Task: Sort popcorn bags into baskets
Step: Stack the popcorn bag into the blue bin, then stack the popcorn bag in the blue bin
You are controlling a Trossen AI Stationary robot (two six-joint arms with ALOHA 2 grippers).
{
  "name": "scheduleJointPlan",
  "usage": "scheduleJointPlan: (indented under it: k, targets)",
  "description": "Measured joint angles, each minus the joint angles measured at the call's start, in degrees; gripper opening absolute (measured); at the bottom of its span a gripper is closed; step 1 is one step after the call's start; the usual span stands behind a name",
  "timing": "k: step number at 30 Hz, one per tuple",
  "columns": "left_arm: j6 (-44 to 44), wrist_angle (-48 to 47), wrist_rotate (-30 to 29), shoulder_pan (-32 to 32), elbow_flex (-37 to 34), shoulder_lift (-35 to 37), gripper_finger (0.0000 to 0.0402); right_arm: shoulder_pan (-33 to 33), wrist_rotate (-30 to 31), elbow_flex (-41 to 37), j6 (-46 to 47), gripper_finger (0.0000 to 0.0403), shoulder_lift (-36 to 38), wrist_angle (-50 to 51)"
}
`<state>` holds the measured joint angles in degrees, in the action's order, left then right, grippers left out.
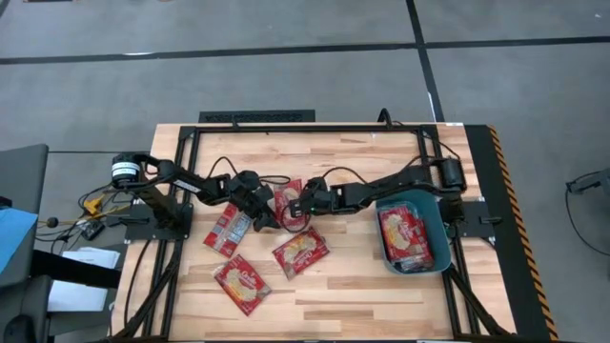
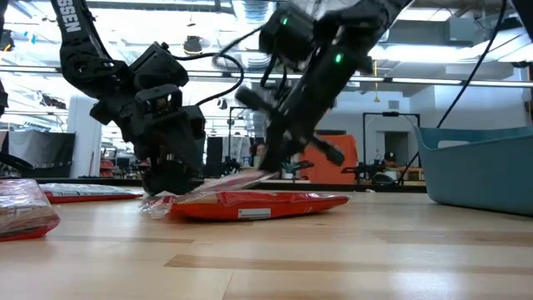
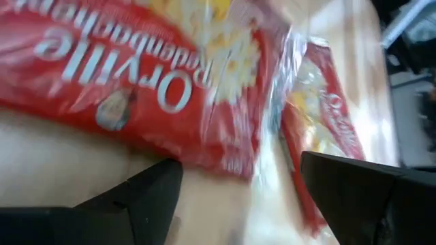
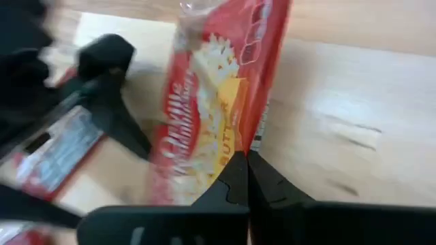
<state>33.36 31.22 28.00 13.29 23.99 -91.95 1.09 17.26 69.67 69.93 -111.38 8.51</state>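
1. Tabletop (image 1: pixel 362 286) of pale wood planks, framed in black rail, with a yellow-and-black hazard stripe along its right edge; grey floor crossed by dark lines surrounds it.
2. Beyond the table, the low view shows a bright workshop with ceiling lights, pipes and an orange panel far back.
3. Right gripper (image 1: pixel 303 203) reaches to the table's middle, its fingers pinched together on the edge of a popcorn bag (image 1: pixel 289 202); the right wrist view shows that red packet's end caught between the closed tips.
4. Left gripper (image 1: pixel 266 221) sits just beside the same bag, fingers spread wide with nothing between them; its wrist view looks past them onto red packets lying on the wood.
5. Three more bags lie loose on the wood: one (image 1: pixel 227 231) near the left gripper, one (image 1: pixel 300 252) just in front of the centre, one (image 1: pixel 241 283) nearer the front left.
6. Teal basket (image 1: pixel 437 211) stands at the right side, with red packets (image 1: pixel 408 238) lying inside it.
7. Low view: a red packet (image 2: pixel 258 205) lies flat on the wood under both grippers.
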Motion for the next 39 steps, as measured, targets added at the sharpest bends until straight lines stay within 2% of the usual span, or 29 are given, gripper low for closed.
scheduleJointPlan:
  k: [7, 15, 19, 23, 27, 31, 36, 39]
  targets:
    - [1.9, -0.7, 6.9, 1.0, 0.5, 1.0, 0.029, 1.7, 0.5, 0.1, 0.4, 0.0005, 8.7, 11.6]
    - [1.1, -0.1, 6.4, 1.0, 1.8, 1.2, 0.029, 4.9, 5.1, 0.1, 4.6, 0.0003, 18.9, 26.9]
    - [0.3, -0.1, 5.9, 1.0, 2.2, 1.2, 0.029, 7.1, 6.9, 0.1, 6.4, 0.0002, 21.7, 30.3]
    - [0.0, 0.1, 4.5, 1.0, 2.2, 1.2, 0.029, 8.7, 6.9, 0.0, -2.3, 0.0009, 21.9, 29.9]
    - [-0.2, 0.6, 4.1, 1.0, 2.2, 1.2, 0.029, 9.8, 6.3, 0.1, -12.2, 0.0064, 18.4, 28.1]
    - [-0.1, 1.0, 4.1, 1.0, 2.3, 1.2, 0.029, 9.0, -0.8, 0.0, -21.1, 0.0141, 13.0, 27.4]
    - [-0.2, 0.7, 3.6, 1.0, 2.3, 1.2, 0.029, 6.1, -11.8, 0.1, -23.7, 0.0248, 6.6, 29.0]
    - [-0.5, 0.4, 2.5, 1.0, 2.3, 1.2, 0.029, 5.5, -14.3, 0.5, -23.8, 0.0287, 3.2, 29.9]
